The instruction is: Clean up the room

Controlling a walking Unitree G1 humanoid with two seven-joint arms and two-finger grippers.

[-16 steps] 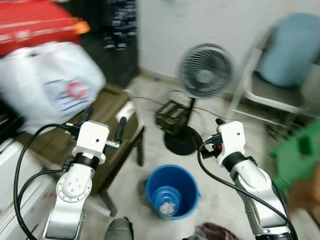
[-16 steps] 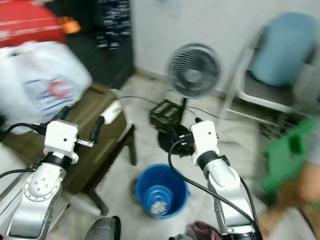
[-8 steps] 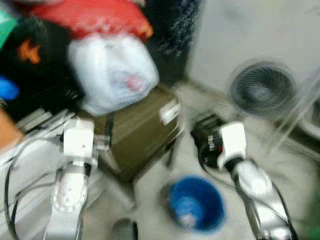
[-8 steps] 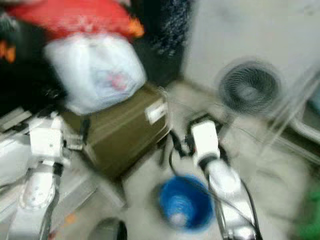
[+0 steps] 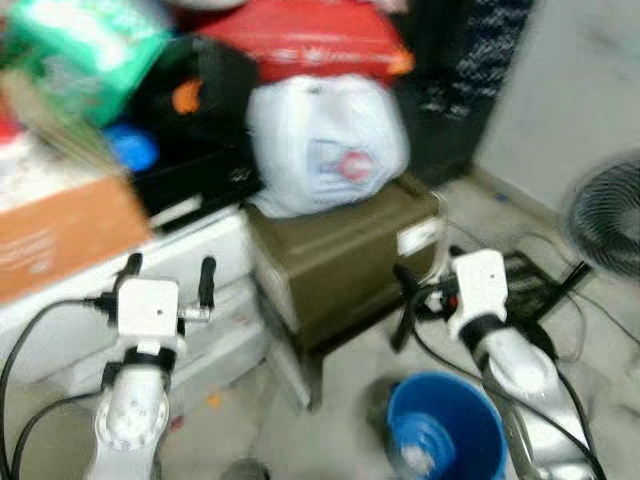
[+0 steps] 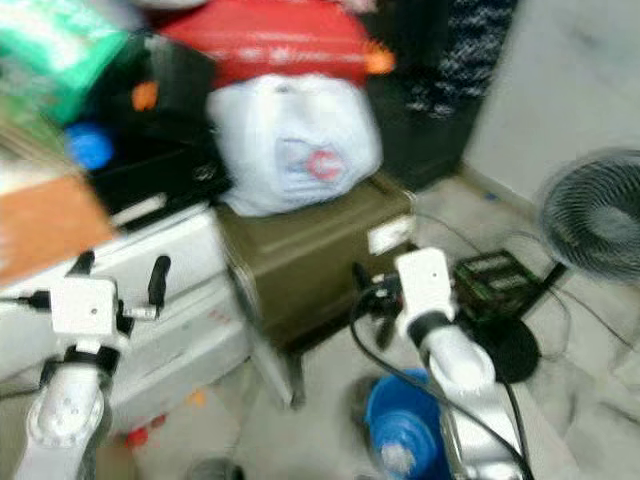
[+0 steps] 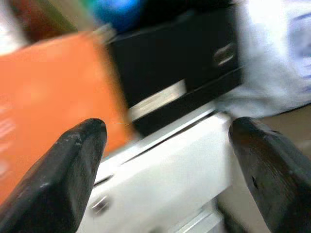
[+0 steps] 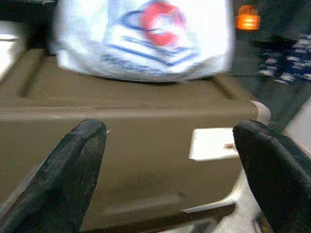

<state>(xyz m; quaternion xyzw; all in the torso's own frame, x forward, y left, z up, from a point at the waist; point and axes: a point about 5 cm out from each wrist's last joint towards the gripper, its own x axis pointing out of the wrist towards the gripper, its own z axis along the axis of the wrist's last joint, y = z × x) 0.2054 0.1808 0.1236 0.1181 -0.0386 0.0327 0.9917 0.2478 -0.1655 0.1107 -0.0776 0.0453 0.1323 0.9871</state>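
Head views show both claws, left claw [image 5: 168, 277] and right claw [image 8: 170, 160], wide open and empty; blur risks striking the brown box [image 5: 350, 250].

all four views are smeared by motion. the fan [image 5: 608, 215] is cut off at the right edge of the left eye view, and the blue bucket [image 5: 445, 432] by the bottom edge. the print on the white bag [image 8: 146, 36] cannot be read. what may be a green packet [image 5: 85, 40] is blurred at upper left.
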